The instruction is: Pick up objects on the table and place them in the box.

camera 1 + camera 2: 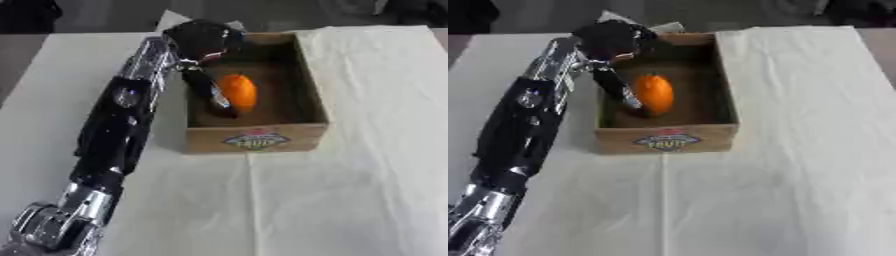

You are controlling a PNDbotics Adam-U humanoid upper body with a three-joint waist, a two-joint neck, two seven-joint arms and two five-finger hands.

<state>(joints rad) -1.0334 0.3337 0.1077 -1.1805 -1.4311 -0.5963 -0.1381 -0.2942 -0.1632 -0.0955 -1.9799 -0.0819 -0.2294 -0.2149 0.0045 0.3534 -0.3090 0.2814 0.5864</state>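
- Here, the robot's black left hand (206,60) reaches over the far-left corner into the shallow wooden box with a printed label on its front (304,135).
- A rounded, smooth orange fruit (239,92) lies on the box floor, near the middle.
- Only the thumb reaches down, touching or just beside the fruit's left side; I cannot tell whether any finger is curled round it.
- The fruit looks light, stiff and smooth-skinned, so it may roll or slip; I judge a hold across its widest part safest.
- The right hand shows in neither view.
- The white cloth (350,190) covers the table around the box.
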